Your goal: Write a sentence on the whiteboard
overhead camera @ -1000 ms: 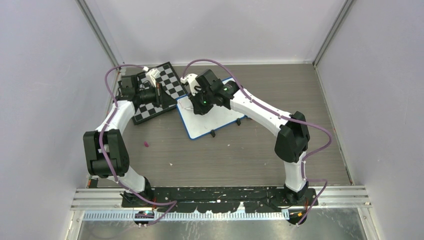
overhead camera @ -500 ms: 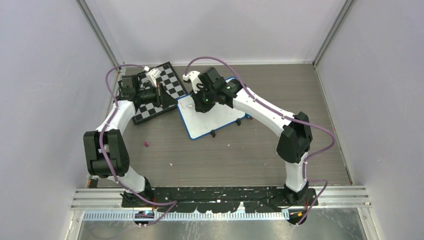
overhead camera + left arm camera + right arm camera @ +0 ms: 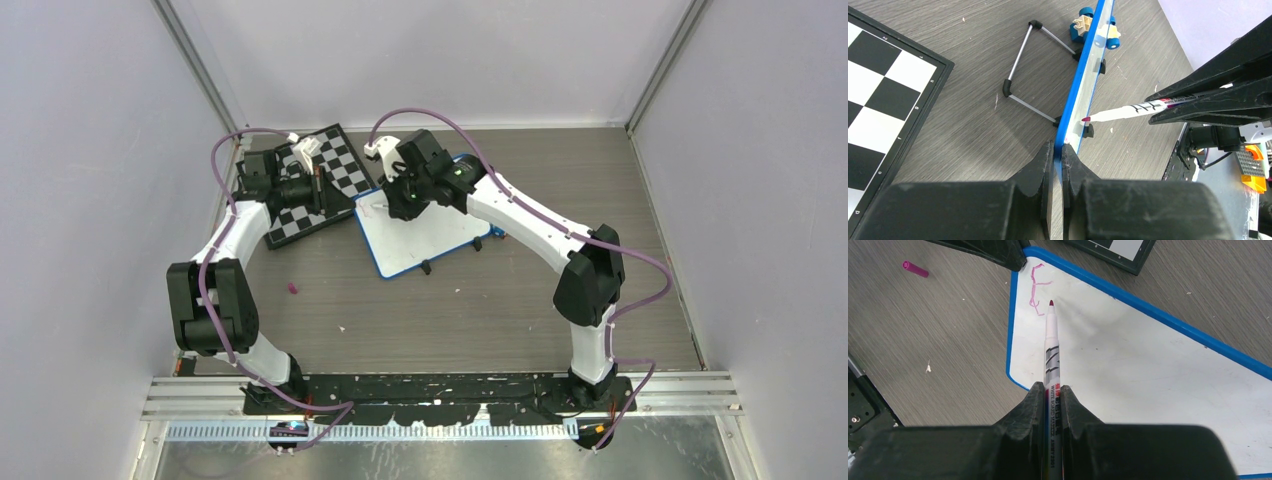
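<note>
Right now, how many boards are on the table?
2. The checkered chessboard is at the far left. The blue-framed whiteboard is just right of it, nearer the middle. No other board shows, and none looks hidden.

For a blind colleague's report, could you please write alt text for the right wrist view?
The right gripper holds a marker, its red tip just beside a pink scribble in the corner of the whiteboard. A pink cap lies on the table nearby.
</note>
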You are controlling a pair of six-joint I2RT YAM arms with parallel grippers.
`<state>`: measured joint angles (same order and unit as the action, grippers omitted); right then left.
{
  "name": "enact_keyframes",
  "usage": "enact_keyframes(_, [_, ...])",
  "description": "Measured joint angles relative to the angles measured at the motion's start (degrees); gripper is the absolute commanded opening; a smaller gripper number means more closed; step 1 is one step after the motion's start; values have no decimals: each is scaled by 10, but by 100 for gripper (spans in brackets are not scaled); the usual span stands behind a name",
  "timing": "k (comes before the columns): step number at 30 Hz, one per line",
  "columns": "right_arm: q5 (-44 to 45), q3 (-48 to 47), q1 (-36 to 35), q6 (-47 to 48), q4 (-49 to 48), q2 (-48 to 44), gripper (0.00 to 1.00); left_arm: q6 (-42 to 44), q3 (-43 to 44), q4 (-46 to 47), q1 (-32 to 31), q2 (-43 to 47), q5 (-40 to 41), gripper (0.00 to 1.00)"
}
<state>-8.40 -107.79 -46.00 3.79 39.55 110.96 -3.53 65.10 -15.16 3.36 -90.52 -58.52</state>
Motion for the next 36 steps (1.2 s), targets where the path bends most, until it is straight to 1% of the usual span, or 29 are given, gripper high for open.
enact_keyframes(15, [7,0,5,9,11,12,0,10,0,0,-1,0,1,0])
enact_keyframes(24, [5,-1,20,11,24,12,0,15,1,0,-4,0,12,0])
enact_keyframes(36, [5,-26,23,11,29,12,0,41,14,-17,-25,0,21,0])
